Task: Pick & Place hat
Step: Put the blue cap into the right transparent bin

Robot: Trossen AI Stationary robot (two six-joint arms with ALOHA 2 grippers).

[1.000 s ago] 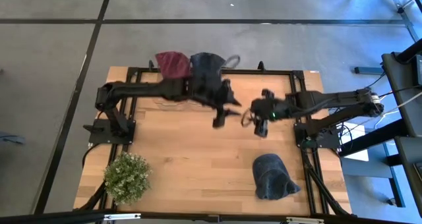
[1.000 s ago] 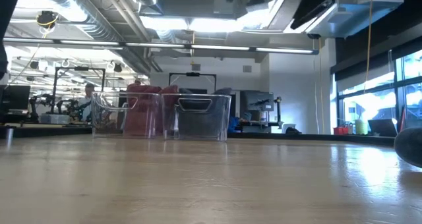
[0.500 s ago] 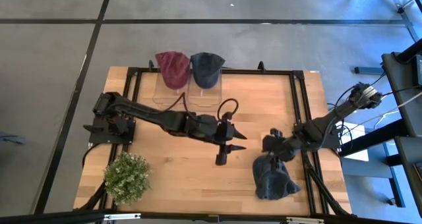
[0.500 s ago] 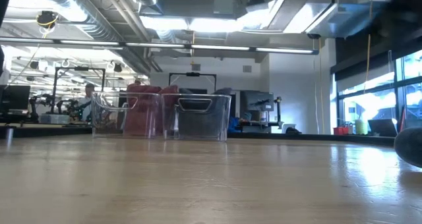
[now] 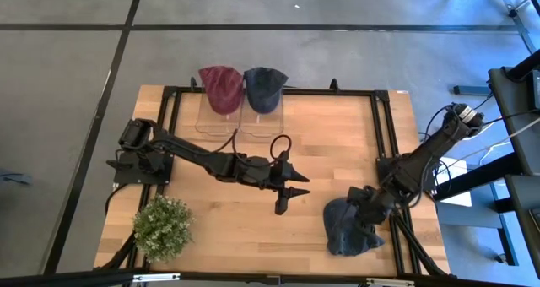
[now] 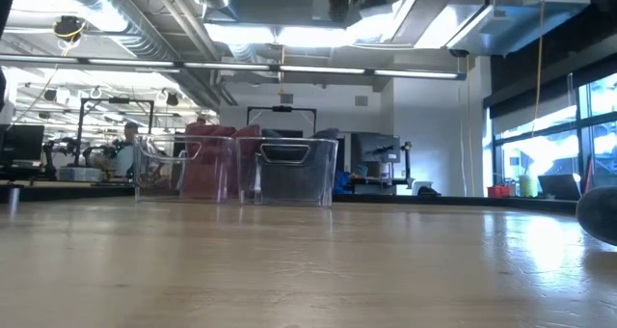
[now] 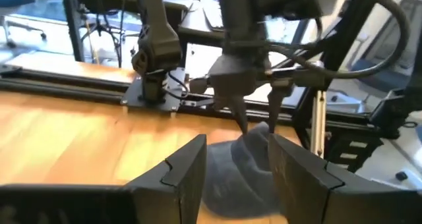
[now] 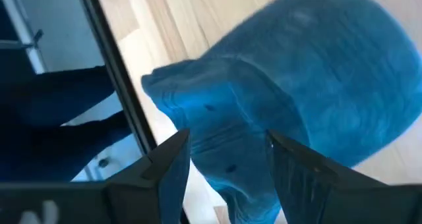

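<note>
The hat [image 5: 348, 226] lies on the tabletop [image 5: 211, 219] at the near right. The right tool [image 5: 360, 201] hangs open just above it, holding nothing. The left tool [image 5: 293, 191] is open at the middle, empty.

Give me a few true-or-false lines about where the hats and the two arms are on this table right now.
1. A blue-grey hat lies on the table near the right arm. True.
2. The right gripper is over by the clear bins. False: it is at the blue-grey hat, fingers open.
3. The two clear bins each hold a hat, a dark red hat and a dark blue hat. True.
4. The left gripper holds a hat. False: it is open and holds nothing, over bare wood.
5. The potted plant stands next to the bins. False: it stands at the opposite edge.
</note>
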